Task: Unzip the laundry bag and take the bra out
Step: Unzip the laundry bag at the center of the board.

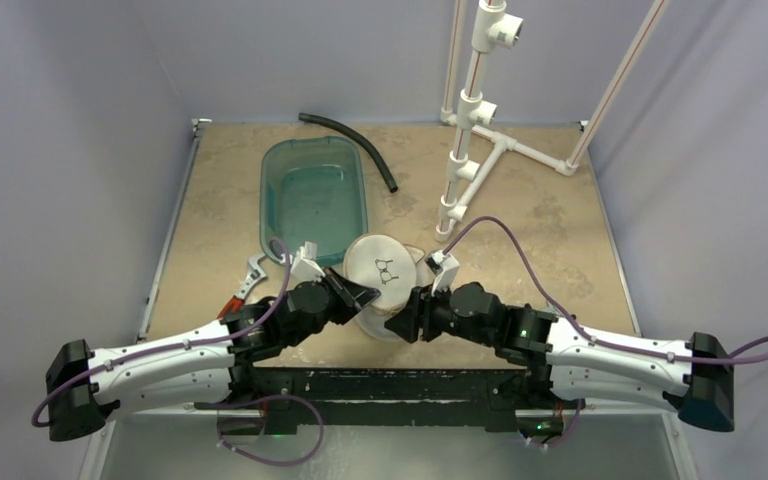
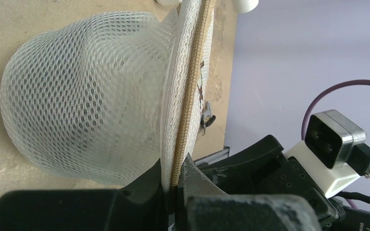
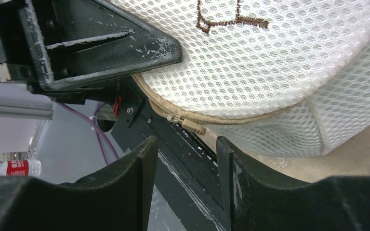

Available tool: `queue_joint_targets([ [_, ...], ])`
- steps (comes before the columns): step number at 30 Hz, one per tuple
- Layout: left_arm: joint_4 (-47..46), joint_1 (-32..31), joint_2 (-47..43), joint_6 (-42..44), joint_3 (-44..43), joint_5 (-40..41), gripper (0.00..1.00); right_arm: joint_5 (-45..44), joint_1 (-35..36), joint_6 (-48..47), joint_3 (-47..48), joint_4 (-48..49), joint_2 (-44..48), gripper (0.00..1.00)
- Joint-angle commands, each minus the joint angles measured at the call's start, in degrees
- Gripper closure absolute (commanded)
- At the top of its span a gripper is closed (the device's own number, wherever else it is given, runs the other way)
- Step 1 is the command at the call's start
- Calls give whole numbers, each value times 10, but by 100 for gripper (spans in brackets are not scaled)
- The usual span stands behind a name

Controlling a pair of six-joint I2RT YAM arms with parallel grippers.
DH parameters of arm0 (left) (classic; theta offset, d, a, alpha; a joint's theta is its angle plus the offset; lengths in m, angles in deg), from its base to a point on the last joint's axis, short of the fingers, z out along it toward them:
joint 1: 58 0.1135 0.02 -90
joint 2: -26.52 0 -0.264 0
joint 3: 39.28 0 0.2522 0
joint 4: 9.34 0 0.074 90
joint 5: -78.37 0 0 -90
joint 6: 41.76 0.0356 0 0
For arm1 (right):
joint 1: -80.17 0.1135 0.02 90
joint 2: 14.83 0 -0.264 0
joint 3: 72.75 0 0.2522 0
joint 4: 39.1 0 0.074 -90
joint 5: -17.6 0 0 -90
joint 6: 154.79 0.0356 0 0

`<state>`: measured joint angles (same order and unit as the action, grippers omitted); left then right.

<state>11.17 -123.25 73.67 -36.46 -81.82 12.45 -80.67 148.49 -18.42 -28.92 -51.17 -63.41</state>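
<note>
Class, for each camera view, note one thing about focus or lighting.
Top external: even, soft light, the laundry bag sharp but small. Left wrist: mesh crisp, the near left fingers dark and soft. Right wrist: zip pull sharp, the right fingers underexposed.

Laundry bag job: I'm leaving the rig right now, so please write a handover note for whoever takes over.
Left hand: shut on the laundry bag at its zip rim, holding it tilted near the teal tub.
Right hand: open, holding nothing, jaws just short of the zipper pull.
Done: bag gripped only; visible zip closed.
To do: grab the pull, unzip, take out the bra.
</note>
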Motion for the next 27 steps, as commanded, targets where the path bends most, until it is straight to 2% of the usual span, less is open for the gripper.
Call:
queue_joint_targets([
  [1, -29, 4, 6, 13, -29, -7, 100, 1, 2, 5, 20, 38, -23, 50],
  [17, -33, 4, 3, 13, -26, -7, 100, -33, 2, 9, 31, 58, -14, 68],
  [21, -33, 3, 4, 15, -27, -7, 100, -33, 2, 8, 36, 57, -22, 79],
  [25, -28, 4, 0, 16, -28, -5, 100, -32, 2, 7, 36, 49, -13, 99],
  [27, -23, 4, -5, 17, -29, -1, 100, -32, 2, 6, 36, 41, -5, 100],
])
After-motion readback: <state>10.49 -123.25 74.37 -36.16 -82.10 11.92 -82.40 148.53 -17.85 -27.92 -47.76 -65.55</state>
